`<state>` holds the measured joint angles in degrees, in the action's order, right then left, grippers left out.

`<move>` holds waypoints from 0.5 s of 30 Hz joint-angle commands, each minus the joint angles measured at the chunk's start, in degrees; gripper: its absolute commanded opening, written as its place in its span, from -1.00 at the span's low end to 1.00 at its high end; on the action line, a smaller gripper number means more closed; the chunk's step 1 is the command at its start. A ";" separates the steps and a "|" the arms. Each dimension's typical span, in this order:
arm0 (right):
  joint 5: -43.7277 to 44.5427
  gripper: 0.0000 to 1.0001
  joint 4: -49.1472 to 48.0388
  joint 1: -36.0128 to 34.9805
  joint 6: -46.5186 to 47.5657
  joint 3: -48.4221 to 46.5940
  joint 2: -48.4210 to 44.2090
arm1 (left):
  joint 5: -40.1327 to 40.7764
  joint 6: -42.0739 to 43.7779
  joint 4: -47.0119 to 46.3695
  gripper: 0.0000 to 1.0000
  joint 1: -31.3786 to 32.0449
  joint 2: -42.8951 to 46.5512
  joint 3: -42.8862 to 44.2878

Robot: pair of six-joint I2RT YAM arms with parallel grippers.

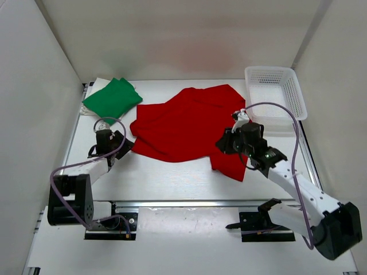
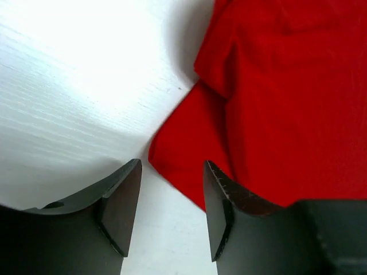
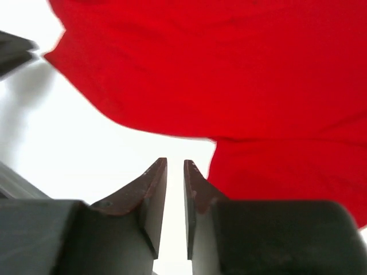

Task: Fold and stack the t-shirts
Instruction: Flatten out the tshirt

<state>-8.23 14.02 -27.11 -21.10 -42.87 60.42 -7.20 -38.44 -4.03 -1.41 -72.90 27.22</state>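
Observation:
The red t-shirt [image 1: 186, 123] lies spread and rumpled in the middle of the table, also in the left wrist view [image 2: 287, 97] and the right wrist view [image 3: 229, 74]. The green t-shirt [image 1: 112, 97] lies folded at the back left. A pale edge of the cream-white t-shirt [image 1: 90, 112] shows under it. My left gripper [image 1: 124, 144] [image 2: 172, 175] is open and empty, low at the red shirt's left corner. My right gripper [image 1: 225, 143] [image 3: 175, 166] is empty, its jaws a narrow gap apart, well above the shirt's lower right part.
A white mesh basket [image 1: 275, 94] stands at the back right, close to the right arm. White walls enclose the table on three sides. Bare table [image 1: 166, 180] lies between the red shirt and the arm bases.

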 commanded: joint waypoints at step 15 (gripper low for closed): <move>0.56 -0.41 -3.57 4.44 -11.84 23.62 -21.84 | 3.24 -12.10 -12.31 -0.55 3.61 -9.01 -3.41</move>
<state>-10.44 12.05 -22.11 -29.39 -20.64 40.05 -5.30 -48.29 -14.09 1.74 -81.76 24.43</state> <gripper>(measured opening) 0.283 0.271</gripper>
